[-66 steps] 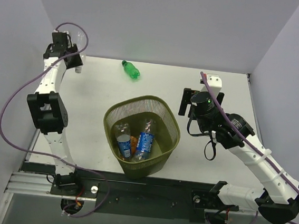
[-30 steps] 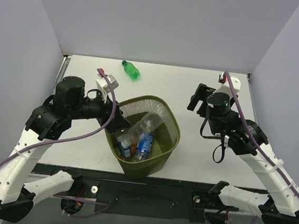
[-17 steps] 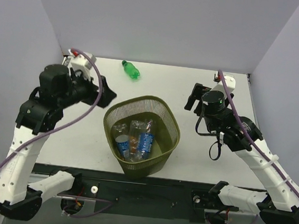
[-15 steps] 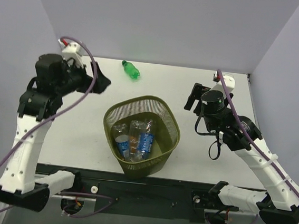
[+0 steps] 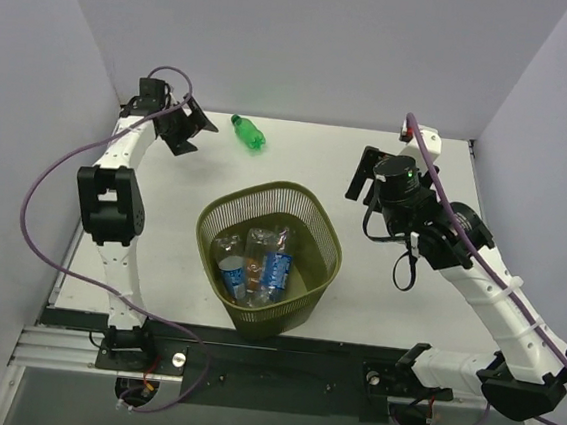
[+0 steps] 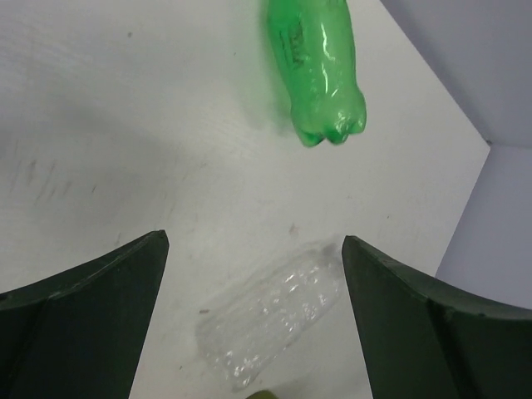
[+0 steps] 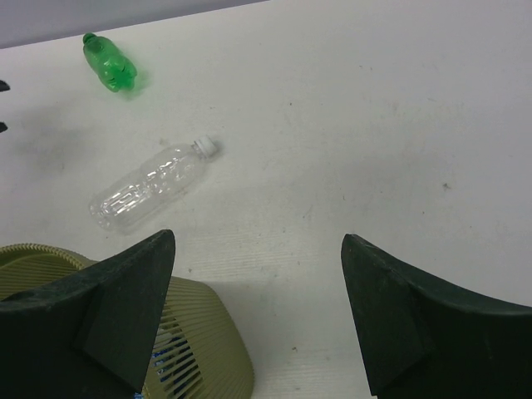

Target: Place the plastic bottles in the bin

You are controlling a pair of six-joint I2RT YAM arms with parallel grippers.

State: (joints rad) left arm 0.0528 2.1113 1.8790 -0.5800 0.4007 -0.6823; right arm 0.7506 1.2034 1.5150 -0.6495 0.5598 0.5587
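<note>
Two bottles lie outside the olive-green mesh bin [image 5: 276, 185] on the white table [image 5: 160, 241]: a small green plastic bottle [image 6: 316, 66] and a clear plastic bottle [image 6: 270, 312]. My left gripper [image 6: 253, 243] and right gripper [image 7: 258, 239] both hang spread and empty. I judge the left should reach further and straddle the green one's middle squarely, since it looks ready to roll.

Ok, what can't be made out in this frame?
1. Top view: count of bottles in the bin; they overlap.
2. Left wrist view: green bottle cap, cut by top edge.
3. Top view: clear bottle lost against white table.
</note>
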